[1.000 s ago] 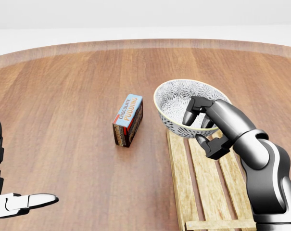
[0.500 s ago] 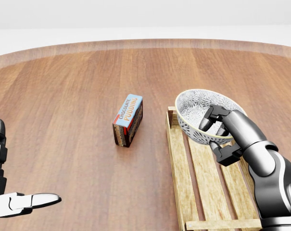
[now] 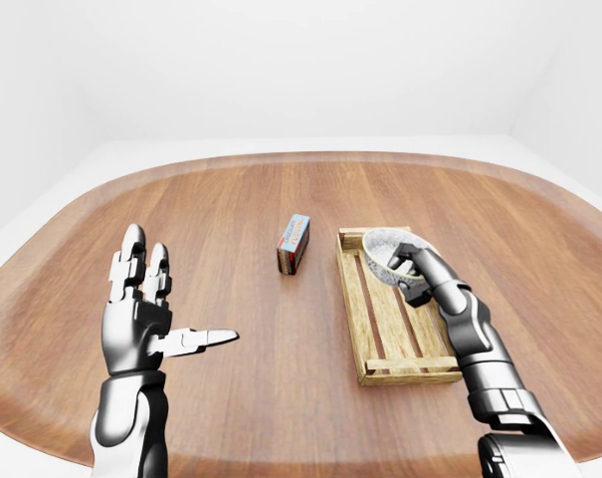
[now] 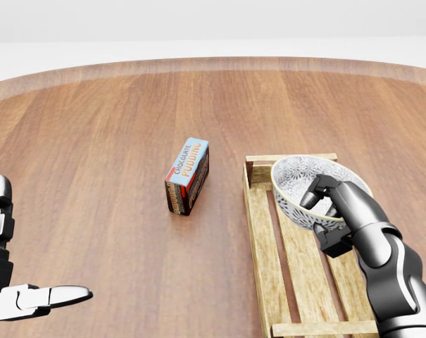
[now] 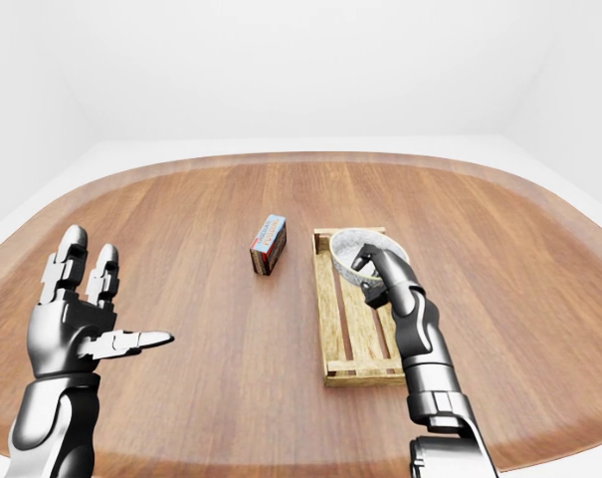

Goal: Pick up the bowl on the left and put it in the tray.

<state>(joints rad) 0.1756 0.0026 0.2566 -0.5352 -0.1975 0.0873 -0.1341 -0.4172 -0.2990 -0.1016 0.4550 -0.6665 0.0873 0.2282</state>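
Note:
A white bowl with a grey flower pattern (image 4: 301, 183) hangs tilted over the upper end of the wooden slatted tray (image 4: 269, 260), at the right of the head view. My right hand (image 4: 324, 211) is shut on the bowl's near rim, fingers inside and thumb below. Whether the bowl touches the slats I cannot tell. Far off at the lower left, my left hand (image 3: 151, 319) is raised and open, fingers spread, holding nothing.
A chocolate pudding box (image 4: 188, 175) lies on the round wooden table (image 4: 93, 141), left of the tray with a gap between them. The table's curved edge (image 3: 281, 157) runs along the top of the eye views.
My right hand has carried the bowl rightward and downward, from beyond the tray's upper-left corner to over the tray's upper end. The left hand has barely drifted.

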